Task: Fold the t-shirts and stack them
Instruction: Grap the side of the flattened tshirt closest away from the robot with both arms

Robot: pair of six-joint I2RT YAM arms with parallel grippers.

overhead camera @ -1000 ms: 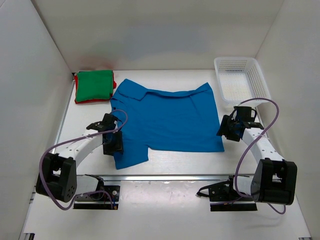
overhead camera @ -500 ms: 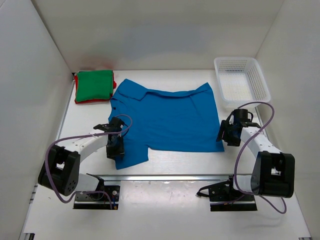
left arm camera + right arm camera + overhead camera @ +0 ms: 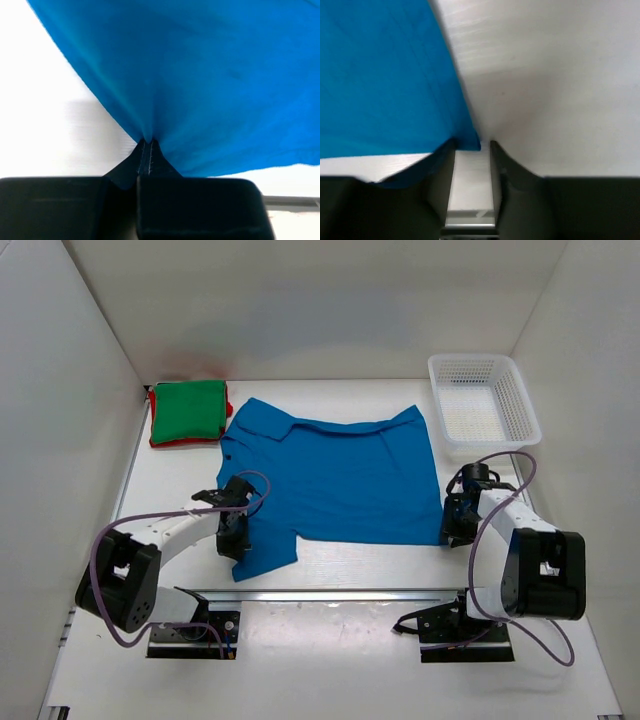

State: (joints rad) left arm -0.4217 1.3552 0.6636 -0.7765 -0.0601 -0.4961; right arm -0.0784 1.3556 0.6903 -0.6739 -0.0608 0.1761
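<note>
1. Both arms have come nearer to the front edge of the table (image 3: 350, 565) over the last second. The left gripper (image 3: 236, 540) has slid toward the near left sleeve of the blue collared shirt (image 3: 340, 475). The right gripper (image 3: 450, 532) has dropped from beside the hem to the shirt's near right corner.
2. The blue collared shirt lies spread flat in the middle of the table, collar toward the left and hem toward the right.
3. In the left wrist view the left gripper's fingers are pressed together on a pinch of blue cloth, which gathers into a peak at the tips and fans out beyond them.
4. In the right wrist view the right gripper's fingers stand apart with a bare gap between them. The pointed corner of the blue collared shirt sits right at the tips, on the left finger's side, with nothing clamped.
5. The green shirt (image 3: 187, 410) lies folded at the far left corner on top of the red shirt (image 3: 175, 444), which shows only as an edge.
6. The white mesh basket (image 3: 520, 405) stands at the far right, close beside the blue collared shirt.
</note>
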